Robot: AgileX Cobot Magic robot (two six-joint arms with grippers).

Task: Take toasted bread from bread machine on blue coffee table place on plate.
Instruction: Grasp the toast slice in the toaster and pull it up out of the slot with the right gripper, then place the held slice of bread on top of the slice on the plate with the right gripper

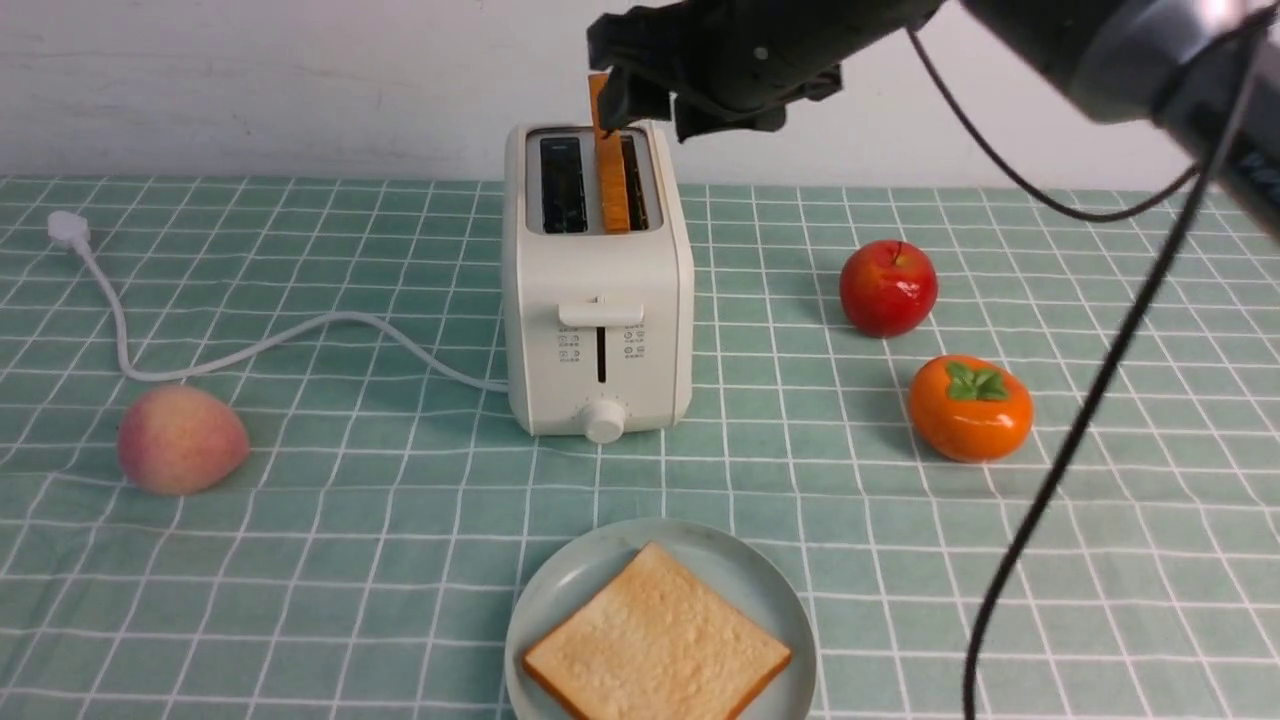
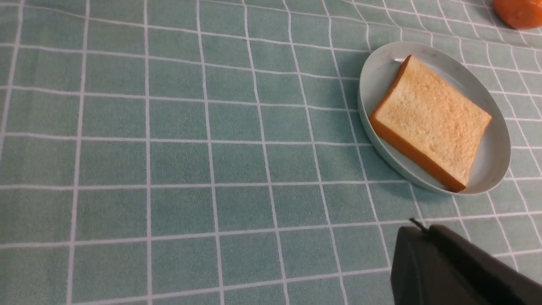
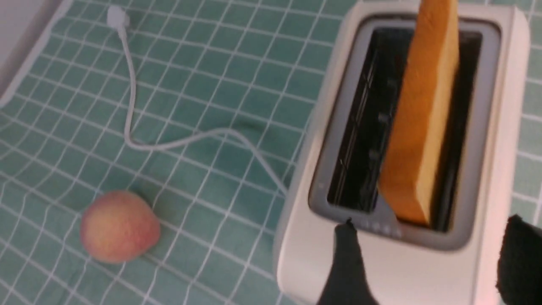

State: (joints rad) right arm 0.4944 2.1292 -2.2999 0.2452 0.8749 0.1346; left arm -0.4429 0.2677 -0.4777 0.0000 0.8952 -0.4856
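Note:
The cream-white bread machine [image 1: 598,300] stands mid-table on the blue coffee table [image 1: 350,520]. One slice of toasted bread [image 1: 611,175] stands tilted in its right slot, and the left slot is empty. My right gripper [image 1: 650,100] hovers over the toaster's far end, open. Its fingers [image 3: 347,254] are spread wide, short of that slice [image 3: 423,127], and grip nothing. A second slice [image 1: 655,645] lies flat on the pale plate [image 1: 560,590] at the front. My left gripper [image 2: 417,228] is shut and empty, high over the cloth beside the plate [image 2: 495,156].
A red apple [image 1: 888,287] and an orange persimmon [image 1: 970,407] sit right of the toaster. A peach [image 1: 182,438] lies at the left, near the white cord [image 1: 250,345] and its plug [image 1: 68,228]. The right arm's black cable [image 1: 1080,420] hangs over the right side.

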